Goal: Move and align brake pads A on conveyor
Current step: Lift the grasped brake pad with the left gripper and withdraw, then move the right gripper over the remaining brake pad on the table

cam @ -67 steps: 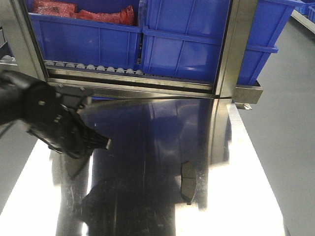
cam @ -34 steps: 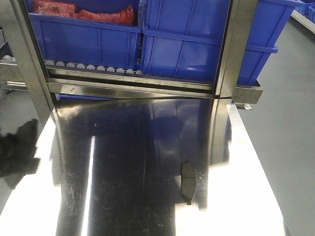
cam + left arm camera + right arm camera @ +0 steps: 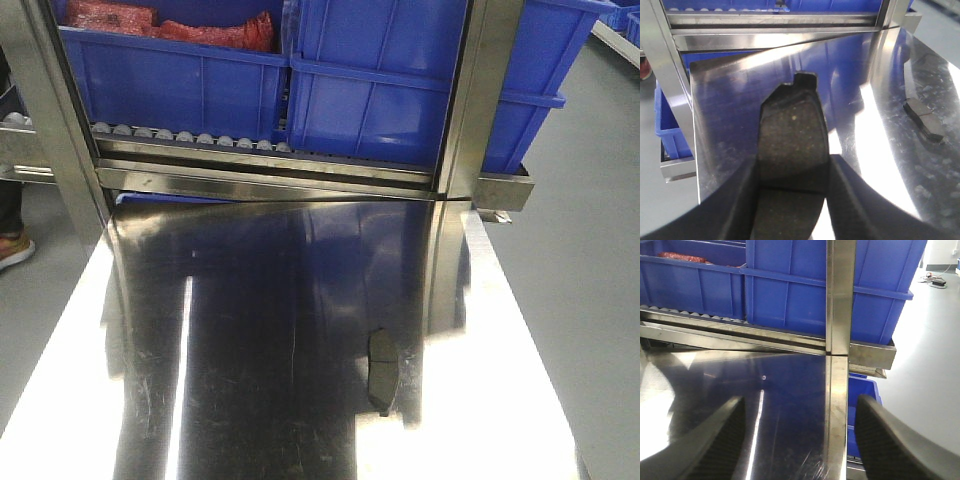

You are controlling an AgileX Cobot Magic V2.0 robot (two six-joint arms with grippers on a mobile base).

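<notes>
Left gripper [image 3: 792, 192] is pinching one brake pad [image 3: 792, 135], with its fingers [image 3: 742, 200] pressed against both long side edges. The pad's long axis runs straight out along the gripper. Its notched tab end points at the roller rack [image 3: 775, 30], and the speckled face is turned up to the wrist camera. It is held over the steel table [image 3: 725, 100].

A second brake pad [image 3: 382, 372] lies flat on the table, right of centre. Its long axis runs near-to-far toward the rack, and it is well apart from the held one.

Right gripper [image 3: 800, 440] is spread wide and empty, held well back from the rack and pointing toward its upright post [image 3: 840, 295]. Blue bins [image 3: 380, 90] sit on the rack.
</notes>
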